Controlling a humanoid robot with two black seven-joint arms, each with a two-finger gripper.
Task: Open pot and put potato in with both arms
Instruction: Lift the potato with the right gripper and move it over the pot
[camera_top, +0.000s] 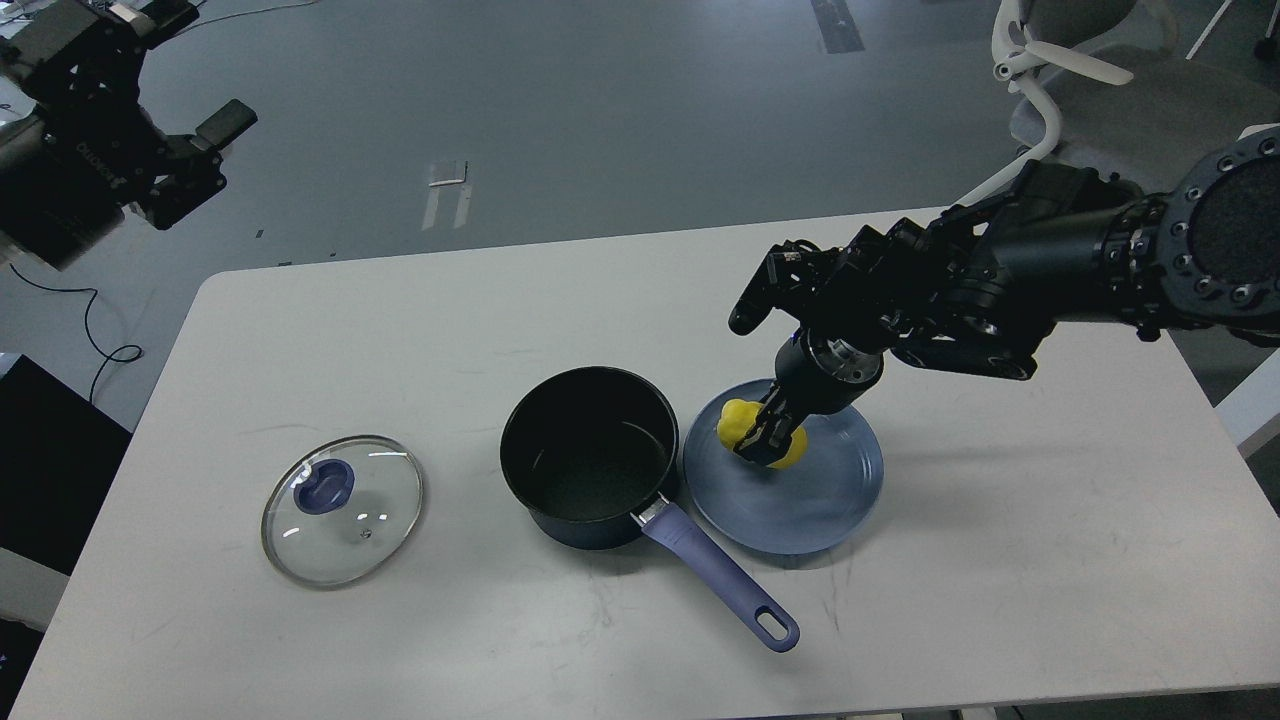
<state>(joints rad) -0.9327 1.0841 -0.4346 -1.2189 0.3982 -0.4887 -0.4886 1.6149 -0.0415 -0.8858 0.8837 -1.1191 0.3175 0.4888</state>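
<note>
Counting one potato (737, 425), one pot (588, 455), one lid (342, 508), one plate (800, 500).

White lettering on left arm (70, 165) housing, seen reversed and tilted; individual characters not legible. No other text, labels or numbers readable on anything else.

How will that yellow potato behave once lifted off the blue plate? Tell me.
The lumpy yellow potato looks rounded, so it may roll if released on the smooth blue plate. It seems to keep its shape in the right end effector, so it is probably firm. Its small size suggests it is light.
</note>
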